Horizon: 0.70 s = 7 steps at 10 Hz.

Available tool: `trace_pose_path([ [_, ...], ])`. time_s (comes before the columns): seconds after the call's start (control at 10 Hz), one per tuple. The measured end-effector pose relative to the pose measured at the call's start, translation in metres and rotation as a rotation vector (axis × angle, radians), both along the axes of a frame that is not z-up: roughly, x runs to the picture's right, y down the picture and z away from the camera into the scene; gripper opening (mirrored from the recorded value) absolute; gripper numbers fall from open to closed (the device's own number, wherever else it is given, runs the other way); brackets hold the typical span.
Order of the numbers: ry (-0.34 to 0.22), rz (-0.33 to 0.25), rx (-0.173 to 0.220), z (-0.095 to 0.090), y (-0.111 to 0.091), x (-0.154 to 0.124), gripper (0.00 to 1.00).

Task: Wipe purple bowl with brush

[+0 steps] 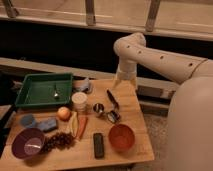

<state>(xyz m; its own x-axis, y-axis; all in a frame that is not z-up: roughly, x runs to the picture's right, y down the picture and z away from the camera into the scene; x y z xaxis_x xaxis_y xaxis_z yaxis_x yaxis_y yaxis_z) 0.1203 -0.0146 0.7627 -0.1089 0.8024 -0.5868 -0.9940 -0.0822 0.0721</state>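
The purple bowl (27,143) sits at the front left corner of the wooden table (135,110); its glossy inside looks empty. The brush (113,101) lies near the table's middle, its black handle pointing to the far edge and its greyish head (113,116) toward the front. My gripper (123,84) hangs from the white arm above the table's far edge, just beyond and right of the brush handle's far end, and holds nothing that I can see. It is far from the purple bowl.
An orange-brown bowl (121,137) and a flat black block (99,145) lie at the front. A metal cup (98,108), white cup (79,101), orange fruit (63,113), carrot (81,126), grapes (60,141) and blue sponge (47,124) crowd the middle. A green tray (45,90) stands at far left.
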Motion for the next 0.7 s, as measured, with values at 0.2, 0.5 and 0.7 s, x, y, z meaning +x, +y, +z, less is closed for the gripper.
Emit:
trace_pose_path([
  [0.2,-0.032,-0.033,0.01,0.008,-0.004,-0.015,0.72],
  [0.5,-0.046,-0.053,-0.048,0.034,0.008,-0.025,0.72],
  [0.7,-0.053,-0.055,-0.056,0.037,0.012,-0.031,0.72],
])
